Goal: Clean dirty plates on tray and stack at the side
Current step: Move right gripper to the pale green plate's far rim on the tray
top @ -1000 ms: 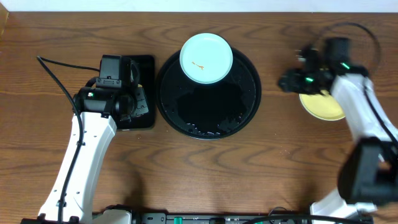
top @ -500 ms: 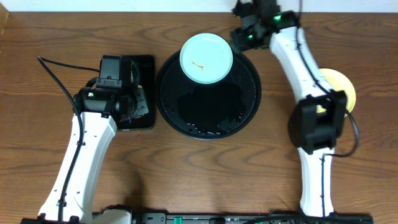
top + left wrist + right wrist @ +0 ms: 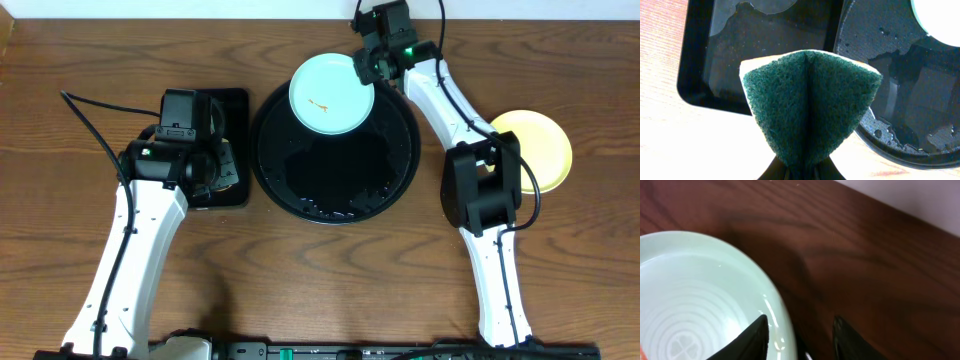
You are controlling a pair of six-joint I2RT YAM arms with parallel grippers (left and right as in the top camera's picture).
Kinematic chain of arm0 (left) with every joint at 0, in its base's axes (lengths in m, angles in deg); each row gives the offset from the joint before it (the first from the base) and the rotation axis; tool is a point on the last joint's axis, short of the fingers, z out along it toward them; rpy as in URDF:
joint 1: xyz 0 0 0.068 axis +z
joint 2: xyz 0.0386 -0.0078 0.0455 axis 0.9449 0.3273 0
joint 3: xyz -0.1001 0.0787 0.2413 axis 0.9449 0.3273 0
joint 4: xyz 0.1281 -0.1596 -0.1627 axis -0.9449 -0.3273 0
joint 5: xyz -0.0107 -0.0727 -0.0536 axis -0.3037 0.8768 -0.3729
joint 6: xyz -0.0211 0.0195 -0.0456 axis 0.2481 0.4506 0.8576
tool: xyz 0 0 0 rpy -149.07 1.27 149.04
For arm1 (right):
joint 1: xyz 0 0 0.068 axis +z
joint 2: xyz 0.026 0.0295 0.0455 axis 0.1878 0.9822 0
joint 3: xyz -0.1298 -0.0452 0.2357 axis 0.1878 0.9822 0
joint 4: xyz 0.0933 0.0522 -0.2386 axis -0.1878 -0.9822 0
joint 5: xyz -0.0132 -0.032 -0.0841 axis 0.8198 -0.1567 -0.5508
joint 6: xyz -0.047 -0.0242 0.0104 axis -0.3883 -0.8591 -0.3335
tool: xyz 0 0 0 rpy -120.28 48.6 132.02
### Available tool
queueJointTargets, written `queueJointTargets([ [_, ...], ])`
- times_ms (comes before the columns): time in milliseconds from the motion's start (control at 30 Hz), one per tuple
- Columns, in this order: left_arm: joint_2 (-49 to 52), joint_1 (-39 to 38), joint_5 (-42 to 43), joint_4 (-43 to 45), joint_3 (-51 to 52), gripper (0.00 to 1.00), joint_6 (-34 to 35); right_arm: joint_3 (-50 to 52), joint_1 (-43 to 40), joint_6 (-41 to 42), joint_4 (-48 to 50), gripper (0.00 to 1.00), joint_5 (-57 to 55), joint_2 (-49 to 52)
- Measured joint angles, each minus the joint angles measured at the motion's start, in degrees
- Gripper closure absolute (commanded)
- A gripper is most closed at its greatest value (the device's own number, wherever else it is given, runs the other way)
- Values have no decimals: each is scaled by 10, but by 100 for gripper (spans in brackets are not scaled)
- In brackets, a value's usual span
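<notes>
A pale mint-blue plate with a small orange smear lies on the far part of the round black tray. My right gripper is open at the plate's far right rim; in the right wrist view one finger is over the plate and the other outside the rim. A pale yellow plate lies on the table at the right. My left gripper is shut on a folded green sponge above the rectangular tray. The third plate is not in view.
A small rectangular black tray with water in it stands left of the round tray, also in the left wrist view. The round tray is wet with droplets. The table's far edge lies just behind my right gripper.
My right arm has swung from the yellow plate at the right over to the mint plate's far right rim. The yellow plate now lies uncovered. The left arm has not moved.
</notes>
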Motion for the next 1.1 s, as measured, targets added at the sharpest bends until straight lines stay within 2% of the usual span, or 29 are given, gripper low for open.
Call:
queueJointTargets([
  [433,0,0,0,0,0,92,0,0,2,0,0,64,9,1],
  [467,0,0,0,0,0,92,0,0,2,0,3,67,9,1],
  [500,0,0,0,0,0,92,0,0,2,0,4,78,9,2],
  [567,0,0,0,0,0,92,0,0,2,-5,5,89,10,3],
  [600,0,0,0,0,0,92,0,0,2,-5,5,90,11,4],
  [700,0,0,0,0,0,92,0,0,2,-3,4,84,12,9],
  [1100,0,0,0,0,0,92,0,1,2,-5,-9,82,13,11],
])
